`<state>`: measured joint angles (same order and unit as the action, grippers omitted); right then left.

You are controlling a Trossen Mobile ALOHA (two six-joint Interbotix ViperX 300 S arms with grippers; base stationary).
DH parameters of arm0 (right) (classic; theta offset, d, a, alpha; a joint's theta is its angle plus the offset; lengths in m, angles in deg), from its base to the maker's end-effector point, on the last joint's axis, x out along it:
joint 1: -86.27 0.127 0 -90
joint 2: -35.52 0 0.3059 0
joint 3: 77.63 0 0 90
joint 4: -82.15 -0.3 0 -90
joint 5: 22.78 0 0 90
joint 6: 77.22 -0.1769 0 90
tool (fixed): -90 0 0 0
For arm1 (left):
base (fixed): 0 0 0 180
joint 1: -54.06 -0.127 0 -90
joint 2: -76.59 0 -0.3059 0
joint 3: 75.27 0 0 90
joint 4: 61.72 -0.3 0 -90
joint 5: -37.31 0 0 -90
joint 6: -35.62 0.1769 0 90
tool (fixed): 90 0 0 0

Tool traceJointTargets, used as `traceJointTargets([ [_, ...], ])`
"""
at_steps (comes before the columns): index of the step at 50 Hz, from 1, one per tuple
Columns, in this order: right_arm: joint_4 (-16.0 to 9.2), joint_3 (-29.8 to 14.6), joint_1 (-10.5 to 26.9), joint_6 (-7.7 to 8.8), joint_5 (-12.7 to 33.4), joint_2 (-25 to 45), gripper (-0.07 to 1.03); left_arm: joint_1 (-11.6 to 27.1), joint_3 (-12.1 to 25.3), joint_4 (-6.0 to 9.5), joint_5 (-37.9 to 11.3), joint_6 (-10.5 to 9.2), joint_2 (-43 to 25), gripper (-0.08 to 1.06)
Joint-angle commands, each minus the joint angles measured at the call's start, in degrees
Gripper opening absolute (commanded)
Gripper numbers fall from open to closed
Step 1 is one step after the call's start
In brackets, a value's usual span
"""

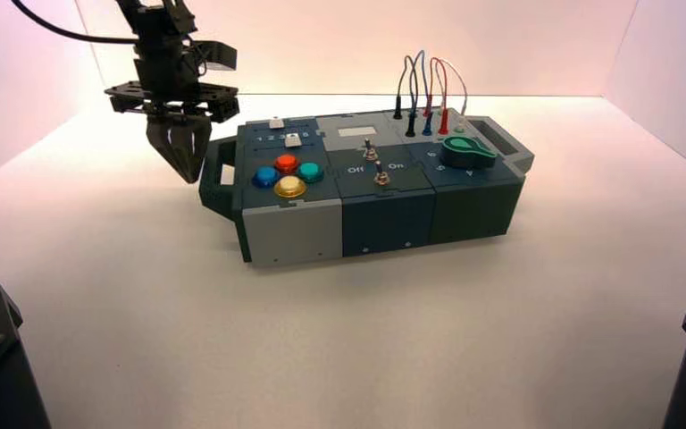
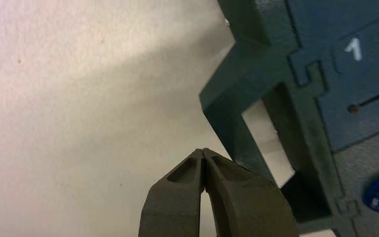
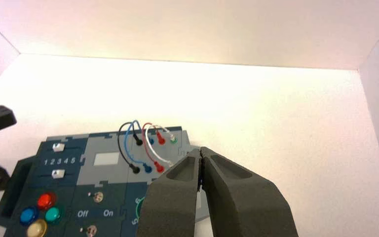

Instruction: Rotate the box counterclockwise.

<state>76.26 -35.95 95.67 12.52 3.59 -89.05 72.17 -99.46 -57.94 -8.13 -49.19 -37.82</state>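
And there was the box (image 1: 384,183), long and dark teal-and-grey, sitting a little askew on the pale surface (image 1: 348,331), from the centre of the high view towards its upper right! The left gripper (image 1: 188,174) was at the upper left of that view, pointing down just beside the box's left end handle (image 1: 219,179), its jaws together (nothing between them, as the left wrist view showed). The right gripper (image 3: 201,150) hung idle, out of the high view, its jaws together too in the right wrist view.

And the room: the surface ran, bright and smooth, to a straight back edge, with a pinkish-white back wall (image 1: 348,54) across the top of the frame and side walls slanting in at the upper left and upper right. Glare washed out the far part of the surface; softer shade lay near the box.

On the box, looped wires (image 1: 433,85) rose at the upper right, the green knob (image 1: 467,152) sat below them, and four coloured buttons (image 1: 288,176) clustered at the left.
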Motion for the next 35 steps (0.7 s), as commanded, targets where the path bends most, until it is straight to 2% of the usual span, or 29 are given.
traceJointTargets([
  [1, 0.35, -2.29, -0.09, 0.09, 2.72, 0.0, -0.02, 0.53, 1.67, -1.05, 0.88, 0.09, 0.88, -0.03],
  [6, 1.67, -3.87, -0.09, 0.18, 6.24, 0.18, -0.02, -2.11, 2.81, -1.49, 0.97, 0.26, 1.93, -0.03],
  [11, 2.11, -4.83, -0.09, 0.09, 7.73, -0.26, -0.02, -2.9, 3.87, -1.49, 1.05, 0.79, 2.46, -0.03],
  [17, 1.67, -5.19, 0.18, 0.09, 10.81, -1.41, -0.02, -3.16, 5.89, -1.58, 1.58, 0.97, 2.9, -0.03],
  [18, 1.49, -4.66, 0.18, 0.18, 12.13, -1.93, -0.02, -3.34, 7.12, -1.67, 1.67, 1.05, 2.99, -0.03],
  [24, 1.41, -3.43, 0.18, -0.09, 12.74, -2.9, -0.02, -3.43, 10.02, -1.67, 1.67, 1.49, 2.81, -0.03],
  [35, -1.32, -1.93, 0.26, -0.09, 15.21, -4.22, -0.02, -3.43, 15.12, -1.67, 1.67, 1.76, 2.37, -0.03],
])
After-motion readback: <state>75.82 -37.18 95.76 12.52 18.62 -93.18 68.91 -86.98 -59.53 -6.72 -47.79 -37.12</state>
